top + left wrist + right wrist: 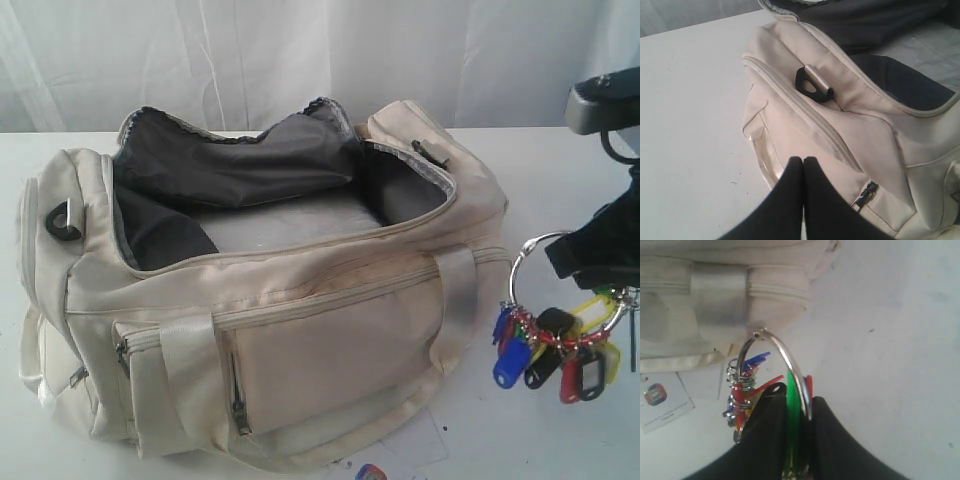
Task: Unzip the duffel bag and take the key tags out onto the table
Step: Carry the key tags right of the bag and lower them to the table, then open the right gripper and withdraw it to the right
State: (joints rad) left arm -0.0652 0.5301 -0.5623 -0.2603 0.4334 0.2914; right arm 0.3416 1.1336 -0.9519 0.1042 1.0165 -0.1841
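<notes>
Duffel bag (pixel 300 330) unzipped, gaping. Right pincer (pixel 799 407) grips key tags (pixel 545 355) by ring; bunch hangs straight down over bare counter (pixel 545 170) beside bag. Left pincer (pixel 803 161) closed, empty.

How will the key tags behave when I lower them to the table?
Likely to swing: key tags dangle loose from a ring. Probably light, being small plastic. They should splay flat, not roll.

exterior camera overlooks the whole duffel bag (pixel 330 340); wrist cameras sit close at its ends.
</notes>
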